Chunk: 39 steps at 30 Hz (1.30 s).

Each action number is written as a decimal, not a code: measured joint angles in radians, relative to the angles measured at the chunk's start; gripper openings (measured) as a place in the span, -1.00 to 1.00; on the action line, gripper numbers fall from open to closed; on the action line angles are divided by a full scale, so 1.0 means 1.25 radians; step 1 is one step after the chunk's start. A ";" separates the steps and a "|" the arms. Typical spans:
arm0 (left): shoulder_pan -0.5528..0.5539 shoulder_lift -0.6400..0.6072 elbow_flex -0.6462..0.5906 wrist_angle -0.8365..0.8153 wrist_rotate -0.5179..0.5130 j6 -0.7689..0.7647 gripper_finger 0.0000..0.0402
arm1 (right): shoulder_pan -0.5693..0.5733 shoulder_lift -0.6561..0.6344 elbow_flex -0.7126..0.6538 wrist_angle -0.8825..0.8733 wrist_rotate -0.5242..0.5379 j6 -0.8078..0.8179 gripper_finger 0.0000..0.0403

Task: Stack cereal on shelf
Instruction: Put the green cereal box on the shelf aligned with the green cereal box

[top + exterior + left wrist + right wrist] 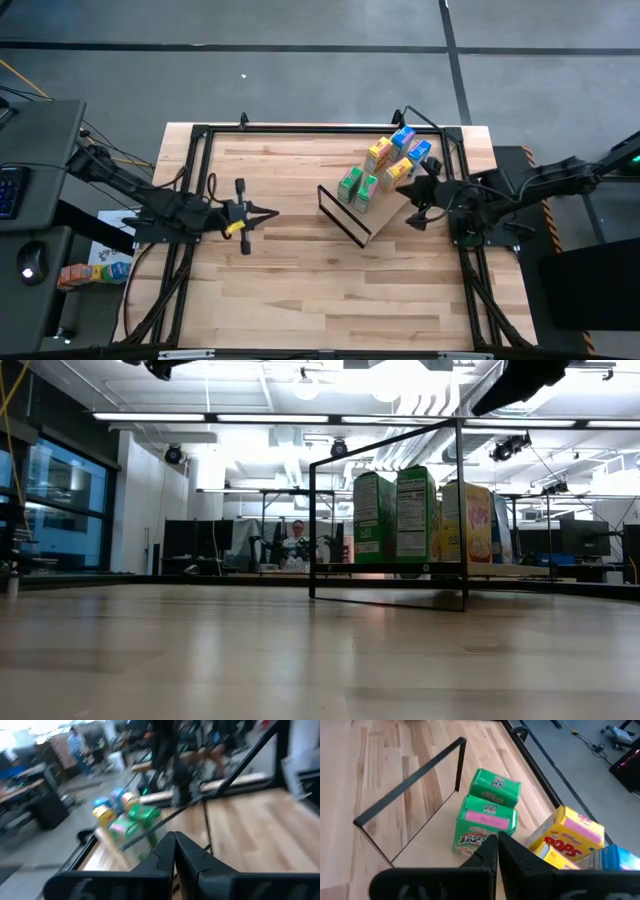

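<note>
Cardboard cereal boxes (388, 165) upright on light-wood shelf (385, 214); both pointed hands (268, 213) (413, 193) closed, empty.

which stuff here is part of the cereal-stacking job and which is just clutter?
Job:
- green cereal boxes, standing on the shelf
- yellow cereal boxes
- blue cereal boxes
- shelf with its black frame

Lying about:
- small colourful boxes off the table, left of it
- keyboard and mouse on the side desk

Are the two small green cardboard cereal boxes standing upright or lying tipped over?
Upright. In the low view the green cereal boxes stand tall on the light-wood shelf board.
</note>
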 joint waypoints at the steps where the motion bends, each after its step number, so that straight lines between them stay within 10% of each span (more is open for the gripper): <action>1: 0.012 -0.007 -0.017 0.037 0.031 0.014 -1.00 | 0.000 0.000 -0.009 0.005 -0.001 0.000 -1.00; 6: 0.129 -0.032 -0.117 0.223 0.231 -0.010 -1.00 | 0.000 0.001 -0.052 0.061 -0.003 -0.008 -1.00; 16: 0.381 -0.140 -0.132 0.064 0.560 -0.081 -1.00 | -0.002 0.001 -0.076 0.090 -0.028 -0.021 -1.00; 31: 0.483 -0.259 -0.359 0.269 0.607 -0.196 -1.00 | -0.002 0.002 -0.141 0.131 -0.055 0.044 -1.00; 39: 0.487 -0.348 -0.370 0.275 0.608 -0.221 -1.00 | -0.002 0.008 -0.330 0.420 -0.053 0.087 -1.00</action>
